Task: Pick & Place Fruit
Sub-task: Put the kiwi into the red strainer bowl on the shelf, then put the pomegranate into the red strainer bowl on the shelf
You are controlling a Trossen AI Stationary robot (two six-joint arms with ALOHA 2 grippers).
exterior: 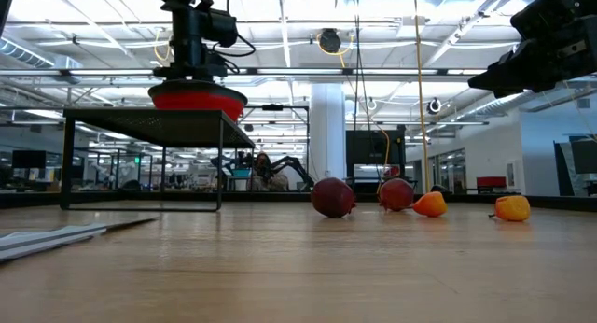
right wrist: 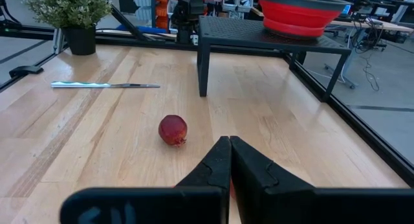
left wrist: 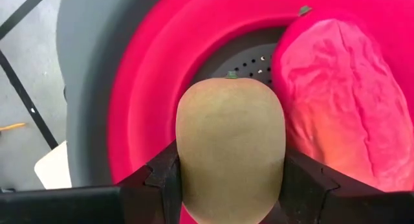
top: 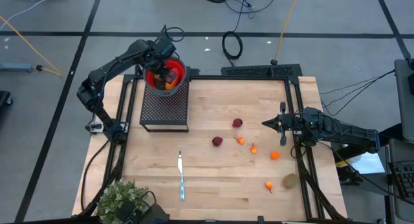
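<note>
My left gripper (top: 167,74) reaches down into a red bowl (left wrist: 145,101) on a black mesh stand (top: 165,106) at the table's far left, shut on a brown-green kiwi-like oval (left wrist: 230,143). An elongated red-orange fruit (left wrist: 339,101) lies in the bowl beside it. On the table rest two dark red balls (top: 237,123) (top: 217,141), several orange bits (top: 275,155) and another kiwi-like oval (top: 290,181). My right gripper (right wrist: 229,160) waits shut, level above the table's right side, touching nothing. My left gripper pinches the kiwi-like oval by its two long sides (left wrist: 186,175) between its two fingers (left wrist: 304,182). The fingers come steeply from above and lie along the oval. Its stem end (left wrist: 231,75) points down past the fingertips toward the bowl's floor; whether it touches the floor I cannot tell.
A slim knife (top: 181,176) lies near the table's front middle. A potted green plant (top: 121,198) stands at the front left corner. Black frame rails (top: 299,153) run along the table's left and right sides. Bare wood lies between the stand and the scattered fruit.
</note>
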